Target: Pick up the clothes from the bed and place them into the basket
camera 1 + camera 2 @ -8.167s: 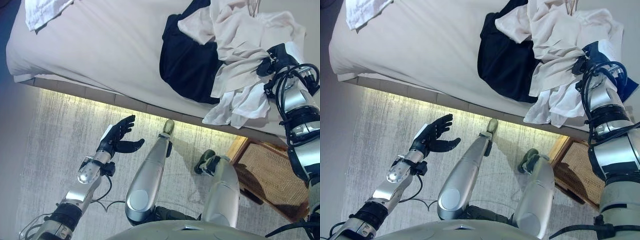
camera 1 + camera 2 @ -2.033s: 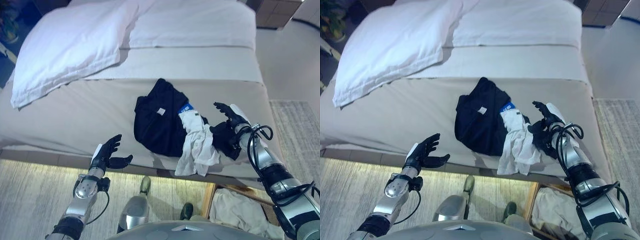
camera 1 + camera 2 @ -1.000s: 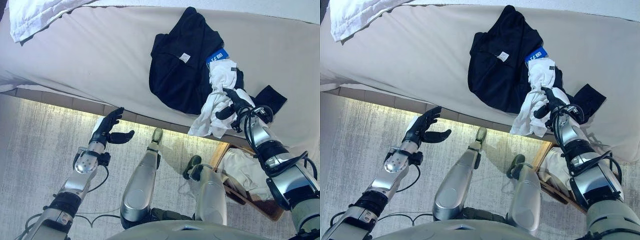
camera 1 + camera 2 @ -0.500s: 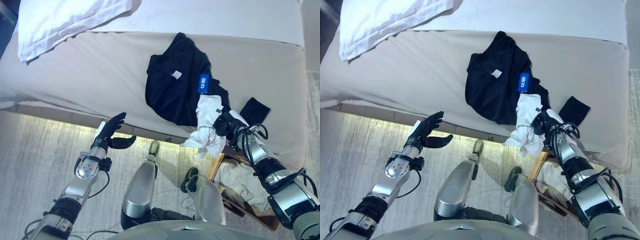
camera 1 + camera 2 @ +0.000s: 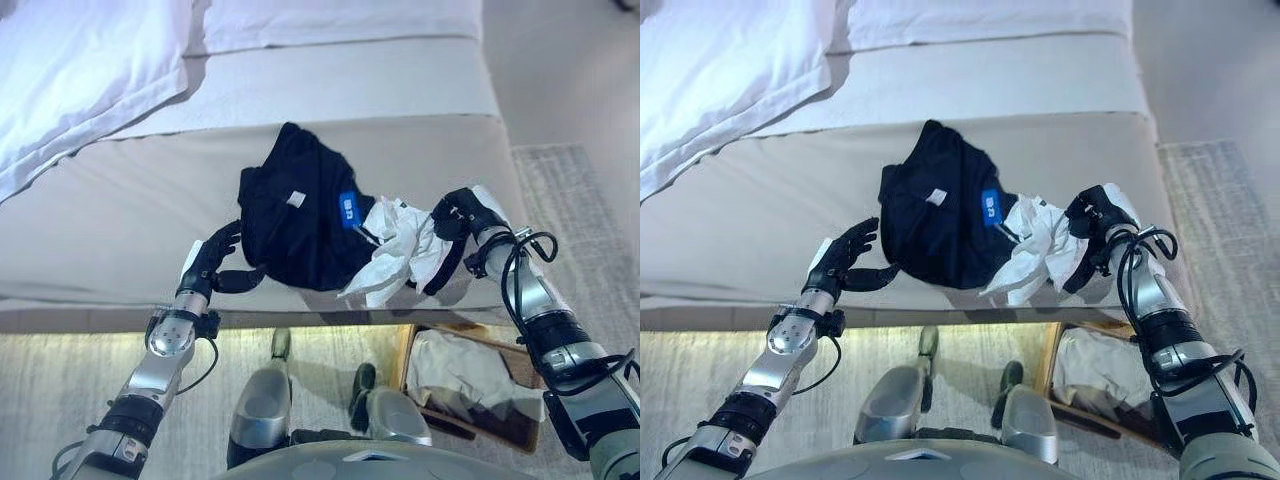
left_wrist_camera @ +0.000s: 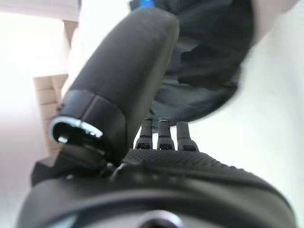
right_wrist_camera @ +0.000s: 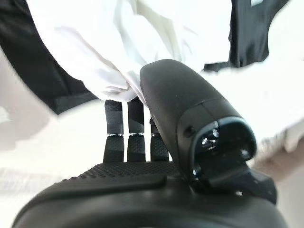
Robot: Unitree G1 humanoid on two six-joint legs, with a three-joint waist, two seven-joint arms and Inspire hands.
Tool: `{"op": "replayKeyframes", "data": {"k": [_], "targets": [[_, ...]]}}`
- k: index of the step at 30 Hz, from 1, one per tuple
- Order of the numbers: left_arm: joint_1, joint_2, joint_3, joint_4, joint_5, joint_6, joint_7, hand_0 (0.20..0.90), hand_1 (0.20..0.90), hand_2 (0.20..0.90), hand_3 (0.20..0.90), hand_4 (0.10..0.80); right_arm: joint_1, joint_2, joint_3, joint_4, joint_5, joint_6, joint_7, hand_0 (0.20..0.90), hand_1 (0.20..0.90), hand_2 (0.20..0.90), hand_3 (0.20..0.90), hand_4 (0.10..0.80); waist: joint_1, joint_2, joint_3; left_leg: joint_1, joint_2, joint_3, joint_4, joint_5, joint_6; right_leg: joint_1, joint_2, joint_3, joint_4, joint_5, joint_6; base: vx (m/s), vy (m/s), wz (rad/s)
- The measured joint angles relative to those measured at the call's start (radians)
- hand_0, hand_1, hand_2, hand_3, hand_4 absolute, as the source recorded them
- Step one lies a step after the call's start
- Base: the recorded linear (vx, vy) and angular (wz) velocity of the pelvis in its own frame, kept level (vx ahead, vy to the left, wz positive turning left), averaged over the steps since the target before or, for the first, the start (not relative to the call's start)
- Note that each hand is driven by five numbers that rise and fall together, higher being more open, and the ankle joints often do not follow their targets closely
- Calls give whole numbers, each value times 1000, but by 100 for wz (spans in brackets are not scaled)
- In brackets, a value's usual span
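A black garment (image 5: 290, 215) lies on the beige bed (image 5: 100, 200) near its front edge. A crumpled white garment (image 5: 398, 250) lies against its right side, partly over it. My right hand (image 5: 460, 215) is shut on the white garment's right end; in the right wrist view its fingers (image 7: 127, 123) curl into the white cloth (image 7: 118, 42). My left hand (image 5: 208, 268) is open at the bed's front edge, its fingers close to the black garment's left edge. The left wrist view shows its straight fingers (image 6: 161, 135) with the black garment (image 6: 209, 57) beyond them.
A wicker basket (image 5: 505, 438) stands on the floor below the bed's front right corner, with a cream cloth (image 5: 460, 365) in it. A white pillow (image 5: 70, 80) lies at the bed's far left. A pale rug (image 5: 590, 230) covers the floor to the right.
The camera has shifted. My right hand, open beside the white garment two seconds ago, has closed on it. My left hand now sits nearer the black garment.
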Motion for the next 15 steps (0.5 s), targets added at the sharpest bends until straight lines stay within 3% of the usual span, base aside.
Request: {"op": "replayKeyframes", "data": {"k": [10, 15], "targets": [[32, -10, 9, 18, 0, -3, -3, 900, 900, 900, 900, 800, 14, -73, -84, -165, 25, -37, -26, 300, 300, 300, 200, 100, -50, -2, -55, 38, 2, 53, -42, 0, 0, 26, 7, 48, -78, 40, 2, -8, 21, -15], [46, -12, 13, 23, 40, -4, -9, 900, 900, 900, 900, 800, 111, -132, -237, -291, 41, -63, -50, 300, 300, 300, 200, 100, -79, -2, -56, 56, 4, 80, -50, -2, 2, 25, 7, 77, -80, 47, 8, 40, 27, -15]]}}
